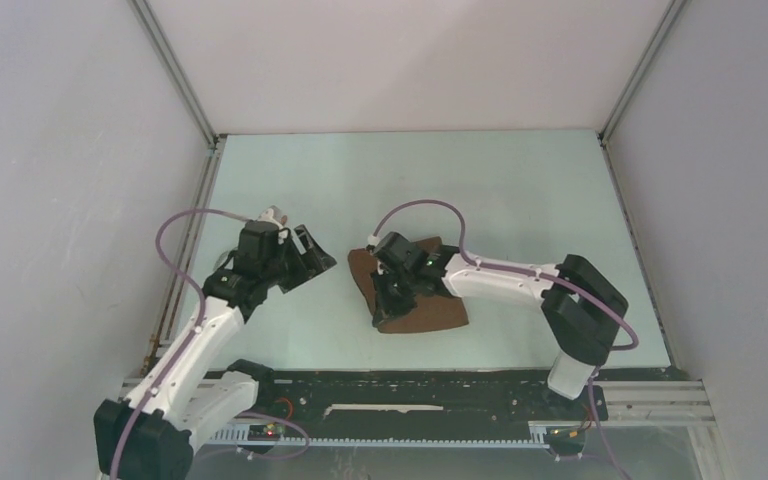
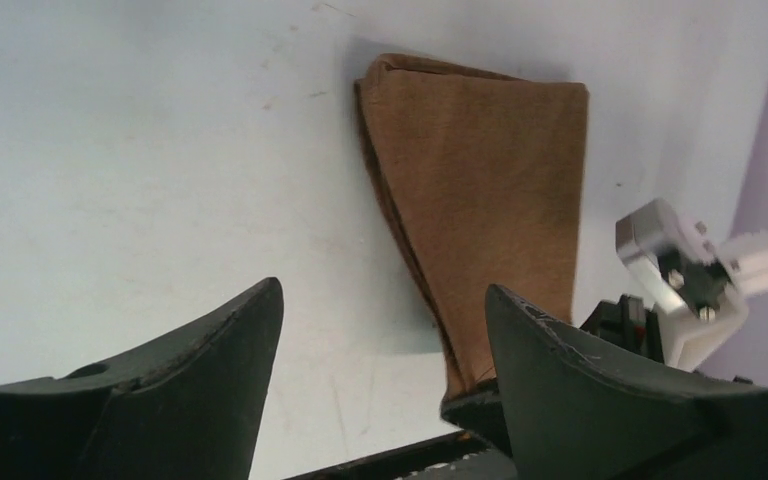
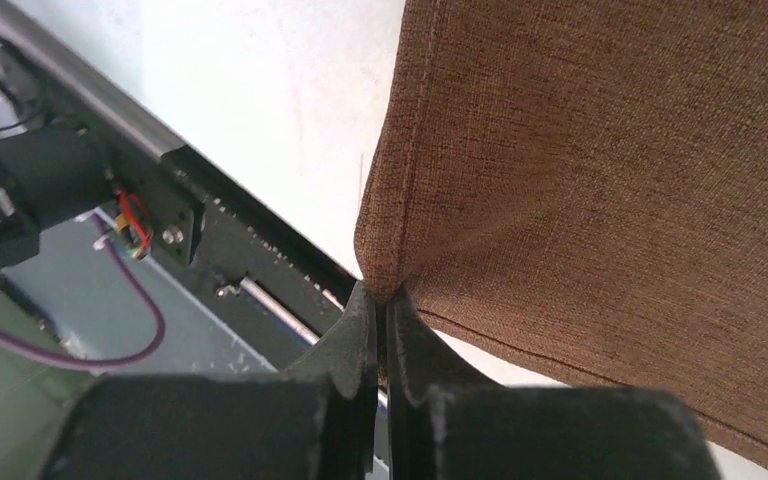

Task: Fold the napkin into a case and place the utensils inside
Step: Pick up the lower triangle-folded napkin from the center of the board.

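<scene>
Brown napkin (image 3: 600,150) corner inside right tool (image 3: 381,305)

Brown napkin (image 2: 490,200) — pale mint table (image 1: 410,180)

We count two grippers, left gripper (image 2: 382,290) and right gripper (image 3: 380,300), and one napkin (image 1: 430,315) at the right one's tips

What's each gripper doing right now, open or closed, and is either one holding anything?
Left gripper: jaws open, holding nothing.
Right gripper: jaws shut on a corner of the napkin.
</scene>
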### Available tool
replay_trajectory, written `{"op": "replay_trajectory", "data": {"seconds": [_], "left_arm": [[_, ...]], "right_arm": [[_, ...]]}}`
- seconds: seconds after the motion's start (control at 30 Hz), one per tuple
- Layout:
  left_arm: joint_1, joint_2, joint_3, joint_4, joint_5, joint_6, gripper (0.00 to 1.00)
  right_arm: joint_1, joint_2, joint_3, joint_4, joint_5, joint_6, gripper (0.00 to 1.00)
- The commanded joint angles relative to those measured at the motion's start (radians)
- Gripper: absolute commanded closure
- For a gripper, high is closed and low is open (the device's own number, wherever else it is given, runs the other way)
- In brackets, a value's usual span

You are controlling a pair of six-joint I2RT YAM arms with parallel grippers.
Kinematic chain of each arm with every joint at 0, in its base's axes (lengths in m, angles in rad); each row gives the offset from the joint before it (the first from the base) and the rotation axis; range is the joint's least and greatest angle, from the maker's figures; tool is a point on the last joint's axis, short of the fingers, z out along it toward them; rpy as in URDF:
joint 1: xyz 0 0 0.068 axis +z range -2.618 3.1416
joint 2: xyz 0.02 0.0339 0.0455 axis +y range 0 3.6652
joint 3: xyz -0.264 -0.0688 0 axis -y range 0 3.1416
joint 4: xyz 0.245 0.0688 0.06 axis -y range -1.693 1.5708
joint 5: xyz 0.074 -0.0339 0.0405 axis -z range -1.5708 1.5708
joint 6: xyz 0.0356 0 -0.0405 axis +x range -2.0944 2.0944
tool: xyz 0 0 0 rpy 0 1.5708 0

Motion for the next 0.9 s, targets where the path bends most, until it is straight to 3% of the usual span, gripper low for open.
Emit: {"op": "replay_trajectory", "data": {"seconds": [0.0,0.3,0.6,0.87], "left_arm": [[0.011,0.108,-0.027,0.24,0.2,-0.117,0.2],[0.035,0.412,-0.059,0.531,0.354,-0.274,0.21],[0.027,0.362,-0.172,0.584,0.236,-0.413,0.26],[0.002,0.44,-0.137,0.592,0.218,-0.417,0.25]], "right_arm": [[-0.021,-0.12,-0.085,0.138,-0.101,0.004,1.0],[-0.124,-0.26,-0.285,0.281,-0.184,0.014,1.0],[-0.216,-0.318,-0.385,0.347,-0.253,-0.001,1.0],[-0.241,-0.328,-0.42,0.375,-0.284,-0.011,1.0]]}}
